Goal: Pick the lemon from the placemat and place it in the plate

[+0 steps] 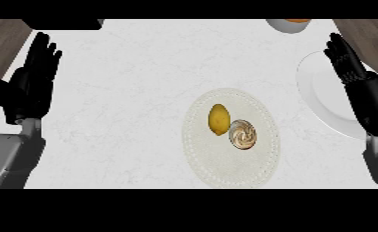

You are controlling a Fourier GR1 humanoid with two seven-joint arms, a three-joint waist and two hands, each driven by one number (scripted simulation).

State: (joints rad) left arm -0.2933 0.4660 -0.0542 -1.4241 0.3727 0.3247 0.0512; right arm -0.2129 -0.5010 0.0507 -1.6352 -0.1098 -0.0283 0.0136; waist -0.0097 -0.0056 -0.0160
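Note:
A yellow lemon (218, 119) lies on the pale round placemat (221, 168) near the counter's middle, touching a brown swirled pastry (244, 134) to its right. The white plate (321, 93) sits at the right edge, partly hidden by my right hand (356, 83). That hand is open, fingers straight and pointing up, over the plate's right part and well clear of the lemon. At the far left my left hand (31, 82) rests open, fingers up, holding nothing.
A small bowl (289, 24) with something orange inside stands at the top right. A dark object (63, 24) sits at the top left corner. Wooden surface shows beyond the white counter at both upper corners.

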